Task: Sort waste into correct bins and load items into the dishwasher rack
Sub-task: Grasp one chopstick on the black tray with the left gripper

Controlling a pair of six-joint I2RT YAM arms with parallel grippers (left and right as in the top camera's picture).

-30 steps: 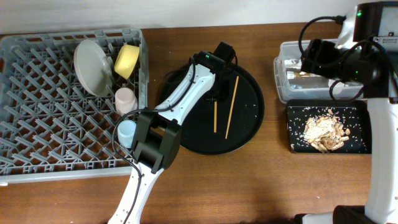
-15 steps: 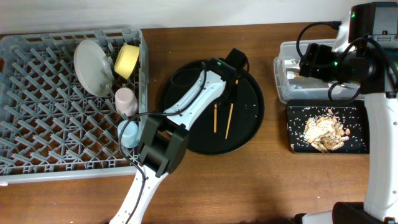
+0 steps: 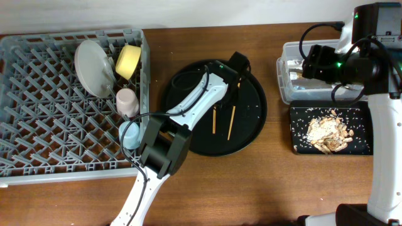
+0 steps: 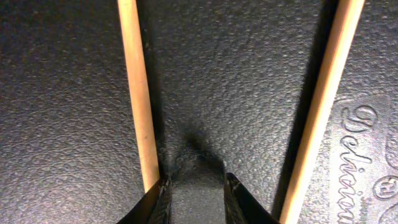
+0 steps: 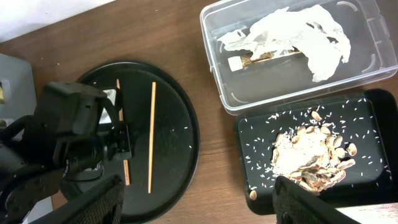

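Observation:
Two thin brown chopsticks (image 3: 215, 120) (image 3: 231, 122) lie on the round black tray (image 3: 251, 125). My left gripper (image 3: 230, 94) is down on that tray, its jaws a narrow gap apart over bare tray (image 4: 196, 199). The left fingertip (image 4: 158, 199) touches the end of one chopstick (image 4: 140, 93); the other chopstick (image 4: 323, 106) lies outside the right finger. My right gripper (image 5: 199, 205) hangs open and empty near the clear tub (image 5: 214, 74), which holds white napkins (image 5: 292, 31) and a wrapper (image 5: 267, 57). Food scraps (image 5: 308, 155) sit in the shallow black tray (image 5: 373, 118).
The grey rack (image 3: 38, 125) at the left holds the plate (image 3: 93, 68), yellow bowl (image 3: 129, 61), pink cup (image 3: 127, 100) and blue cup (image 3: 129, 133) along its right side. Rice grains dot the round tray. The left arm stretches from the front edge across the tray.
My left gripper moved right and down onto the tray between the chopsticks and narrowed its jaws. The left chopstick shifted slightly left and tilted. The right arm barely moved.

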